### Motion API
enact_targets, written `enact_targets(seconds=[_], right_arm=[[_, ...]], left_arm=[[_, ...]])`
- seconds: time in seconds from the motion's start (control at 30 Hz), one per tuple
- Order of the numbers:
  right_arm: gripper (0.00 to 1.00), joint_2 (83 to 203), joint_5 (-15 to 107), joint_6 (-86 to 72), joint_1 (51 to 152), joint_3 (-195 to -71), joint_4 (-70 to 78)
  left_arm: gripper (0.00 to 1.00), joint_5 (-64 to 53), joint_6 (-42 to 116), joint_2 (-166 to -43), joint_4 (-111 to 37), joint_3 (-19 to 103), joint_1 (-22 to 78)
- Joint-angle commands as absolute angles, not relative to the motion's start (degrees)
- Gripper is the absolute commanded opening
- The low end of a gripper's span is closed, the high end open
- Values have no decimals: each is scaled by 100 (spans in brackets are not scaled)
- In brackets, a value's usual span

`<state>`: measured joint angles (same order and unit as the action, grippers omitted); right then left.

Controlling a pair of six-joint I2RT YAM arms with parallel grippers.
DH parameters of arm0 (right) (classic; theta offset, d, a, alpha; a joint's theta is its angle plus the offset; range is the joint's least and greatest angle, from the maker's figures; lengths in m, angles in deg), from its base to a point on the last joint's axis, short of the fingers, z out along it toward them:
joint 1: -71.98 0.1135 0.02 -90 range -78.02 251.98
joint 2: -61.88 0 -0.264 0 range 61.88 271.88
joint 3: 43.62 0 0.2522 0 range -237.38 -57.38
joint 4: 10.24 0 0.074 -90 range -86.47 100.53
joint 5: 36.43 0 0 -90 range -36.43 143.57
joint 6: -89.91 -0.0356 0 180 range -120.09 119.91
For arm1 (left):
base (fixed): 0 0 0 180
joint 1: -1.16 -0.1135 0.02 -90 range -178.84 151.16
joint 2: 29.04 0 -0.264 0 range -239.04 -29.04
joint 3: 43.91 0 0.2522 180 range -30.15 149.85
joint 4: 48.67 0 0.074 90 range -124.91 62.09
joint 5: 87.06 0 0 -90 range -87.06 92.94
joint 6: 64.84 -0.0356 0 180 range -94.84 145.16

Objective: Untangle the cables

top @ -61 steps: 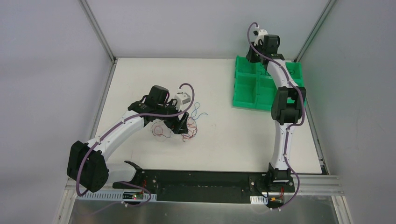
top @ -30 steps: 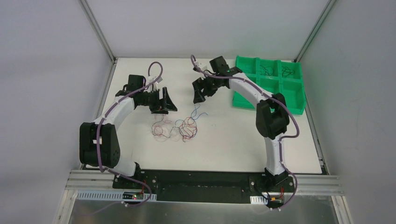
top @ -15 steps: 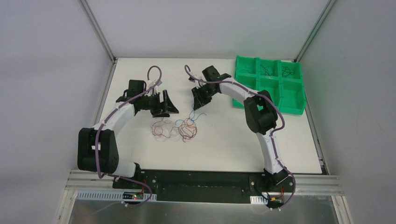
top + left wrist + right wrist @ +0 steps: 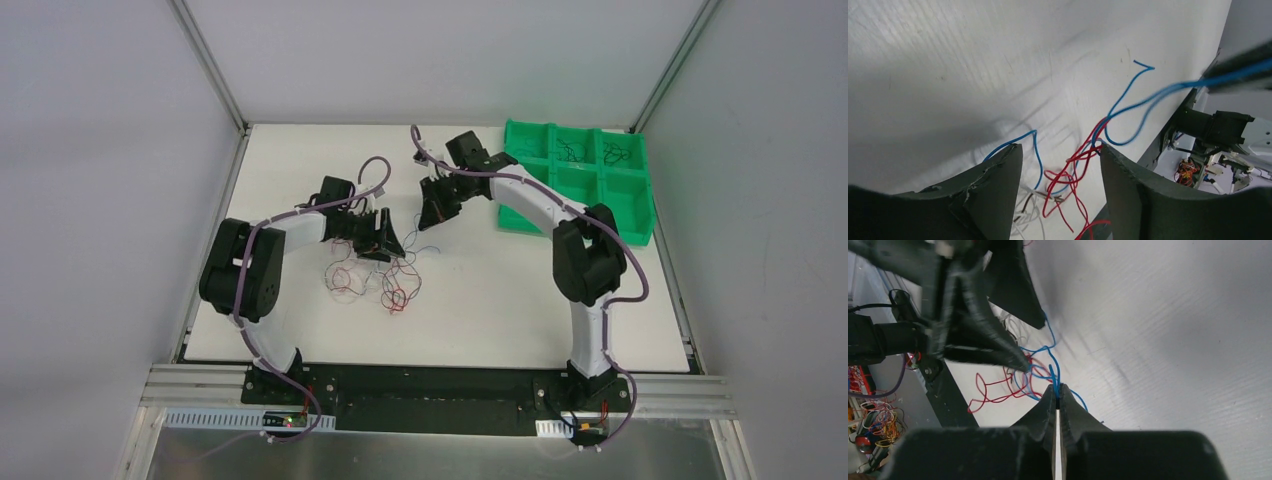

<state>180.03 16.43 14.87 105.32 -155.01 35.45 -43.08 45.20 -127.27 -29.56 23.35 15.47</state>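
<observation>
Thin curly red and blue cables [image 4: 398, 288] lie bunched. My right hand [image 4: 1057, 396] pinches a blue one; my left hand [image 4: 1058, 148] gapes.

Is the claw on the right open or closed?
Closed. In the right wrist view, the right claw is squeezed tight on a thin blue wire, with no gap at its tips.

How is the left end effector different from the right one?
The left end effector is open; the right end effector is shut. The left holds nothing, poised over the cables; the right pinches a blue cable. Both are black.
</observation>
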Motion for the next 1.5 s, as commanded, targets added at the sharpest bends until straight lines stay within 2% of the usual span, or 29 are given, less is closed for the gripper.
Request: enact_targets(seconds=[0.0, 0.13, 0.17, 0.23, 0.43, 0.63, 1.03, 1.27, 1.47], right_arm=[[0, 17412, 1545, 1206, 10449, -15293, 3343], [0, 17164, 1743, 970, 10188, -15300, 3252], [0, 17062, 1817, 879, 10097, -15313, 3181], [0, 16834, 2013, 679, 9913, -15370, 3017], [0, 16135, 2633, 110, 9295, -15794, 2508], [0, 15718, 3208, -351, 8832, -16490, 2156], [0, 15893, 3779, -390, 8066, -18314, 1744], [0, 16106, 3984, 129, 7869, -18224, 1683], [0, 15998, 4022, 219, 7841, -17637, 1468]], left_arm=[[50, -4442, 4405, -13122, -3331, 2695, 1733], [16, -4731, 4294, -12926, -3345, 2583, 1752], [10, -4733, 4191, -12816, -3261, 2516, 1738], [5, -4765, 4051, -12564, -2990, 2411, 1693], [0, -4757, 3593, -12008, -2165, 2030, 1365], [0, -4477, 2956, -11974, -1269, 2024, 967], [0, -3961, 2667, -12168, -672, 2089, 556], [0, -4149, 2742, -12136, -669, 2234, 556], [0, -4075, 2788, -11976, -678, 2138, 558]])
